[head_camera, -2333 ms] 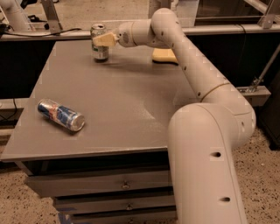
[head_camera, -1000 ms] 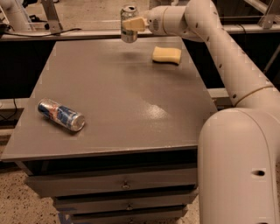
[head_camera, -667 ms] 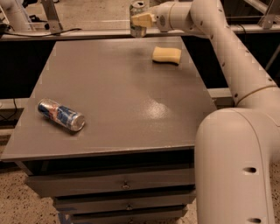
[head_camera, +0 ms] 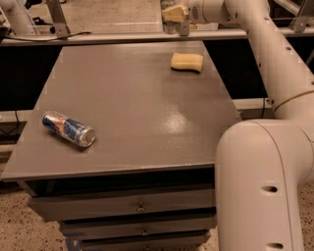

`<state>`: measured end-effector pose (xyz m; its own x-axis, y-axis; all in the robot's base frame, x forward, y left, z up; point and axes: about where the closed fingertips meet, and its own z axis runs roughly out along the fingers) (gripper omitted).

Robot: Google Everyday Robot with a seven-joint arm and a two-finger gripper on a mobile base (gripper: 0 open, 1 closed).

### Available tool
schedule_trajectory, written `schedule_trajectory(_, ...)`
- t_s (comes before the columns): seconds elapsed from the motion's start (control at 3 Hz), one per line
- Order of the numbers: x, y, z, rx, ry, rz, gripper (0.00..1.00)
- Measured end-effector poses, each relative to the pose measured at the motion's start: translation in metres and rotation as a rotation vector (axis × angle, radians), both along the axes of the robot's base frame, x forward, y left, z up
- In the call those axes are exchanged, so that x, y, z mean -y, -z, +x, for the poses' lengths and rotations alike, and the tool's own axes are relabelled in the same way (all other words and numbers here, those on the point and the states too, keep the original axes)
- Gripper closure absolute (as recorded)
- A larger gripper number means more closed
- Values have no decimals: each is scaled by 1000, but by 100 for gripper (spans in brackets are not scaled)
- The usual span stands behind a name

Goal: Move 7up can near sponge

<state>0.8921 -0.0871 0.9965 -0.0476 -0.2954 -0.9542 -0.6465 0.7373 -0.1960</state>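
gripper (head_camera: 172, 13) clamping pale 7up can (head_camera: 168, 25) above far edge of counter (head_camera: 137, 112) | rounded yellow foam sponge (head_camera: 187, 61) lying on matte grey top | blue-silver can (head_camera: 68, 129) lying sideways

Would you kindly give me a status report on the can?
Gripper shut on 7up can, high over far edge of table. Sponge on table nearby, nothing between. Blue-and-silver can lies front left, out of the way.

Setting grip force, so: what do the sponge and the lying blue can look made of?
Sponge: yellow foam, matte, soft rounded edges. Blue can: thin metal likely, glossy print, silver end glinting. The pincer holds the 7up can above the far edge of the table.
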Motion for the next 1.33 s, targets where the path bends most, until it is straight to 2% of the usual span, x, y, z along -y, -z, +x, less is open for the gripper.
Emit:
schedule_trajectory(0.33,26,7,-2,-31,60,-2,100)
schedule_trajectory(0.67,46,20,0,-43,104,37,100)
schedule_trajectory(1.33,76,34,18,-25,162,98,100)
